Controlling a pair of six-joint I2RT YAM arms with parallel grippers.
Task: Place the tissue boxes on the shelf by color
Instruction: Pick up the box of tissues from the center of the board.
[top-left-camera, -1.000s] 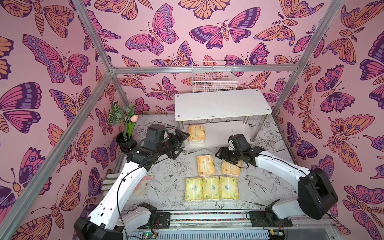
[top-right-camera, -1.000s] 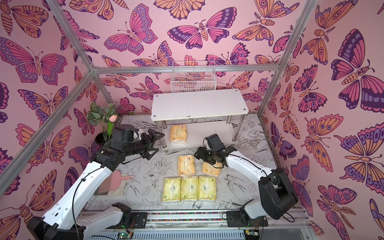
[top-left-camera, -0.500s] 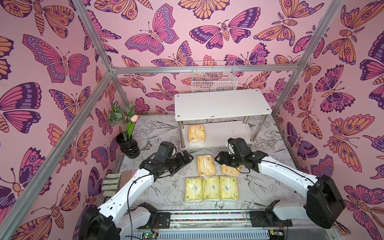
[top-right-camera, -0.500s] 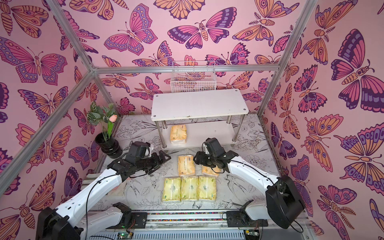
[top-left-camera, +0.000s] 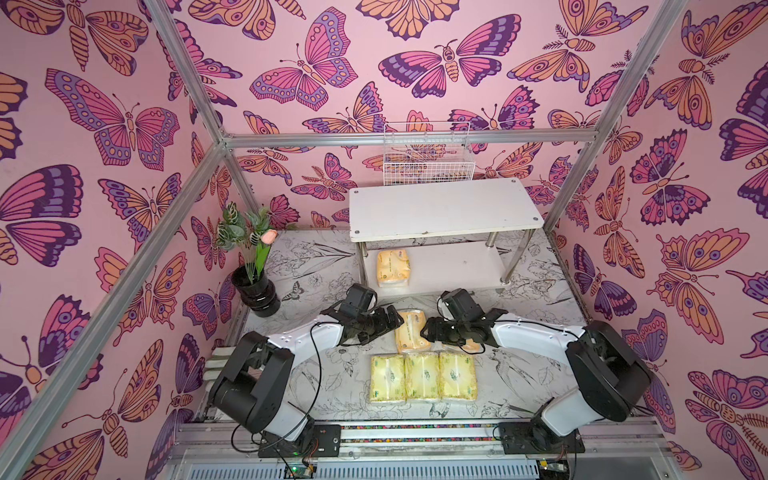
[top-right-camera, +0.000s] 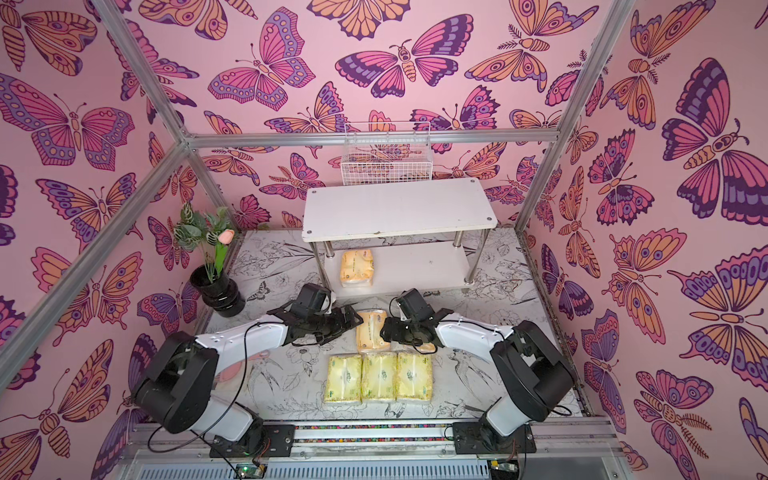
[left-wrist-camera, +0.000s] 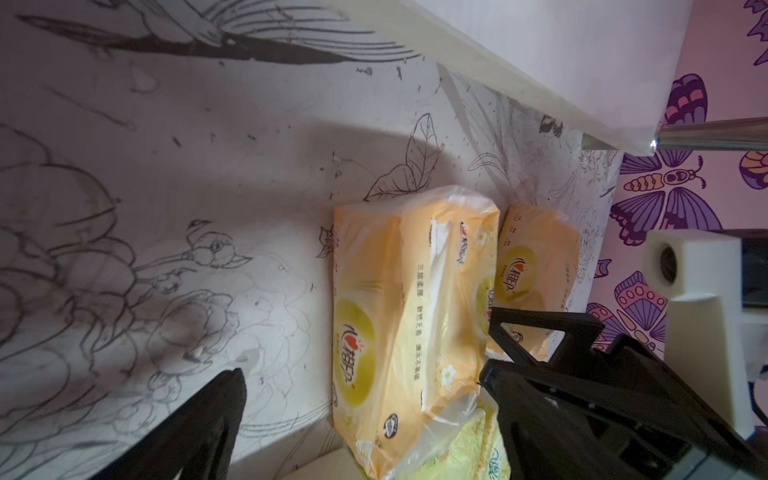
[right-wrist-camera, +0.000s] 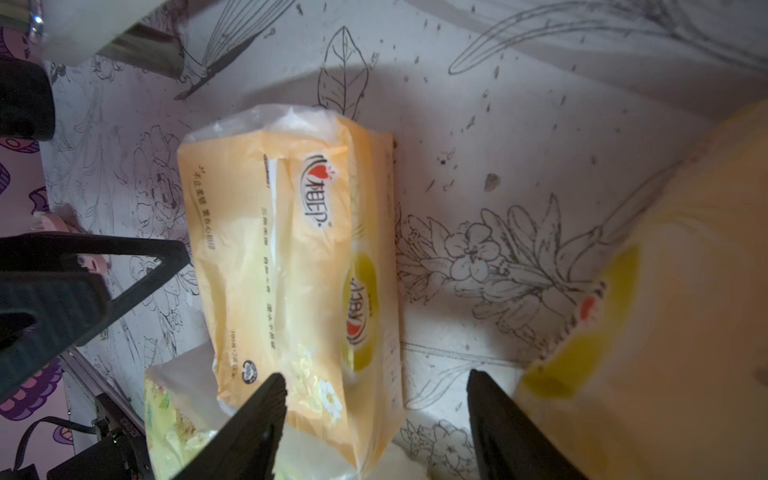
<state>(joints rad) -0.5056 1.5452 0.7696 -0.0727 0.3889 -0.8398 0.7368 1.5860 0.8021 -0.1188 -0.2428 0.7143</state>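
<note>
Where shelf (top-left-camera: 440, 208) stands, orange pack (top-left-camera: 392, 268) rests.

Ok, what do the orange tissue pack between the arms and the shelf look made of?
Orange-yellow tissue pack: thin glossy plastic film, judging by wrinkles and sheen. White two-tier shelf: matte board, possibly laminate, on mirror-shiny legs, likely chromed metal.

Both top views bright, evenly lit; wrist views dim and shadowed (nearest orange pack (right-wrist-camera: 665, 332) blurred), edges stretched.
</note>
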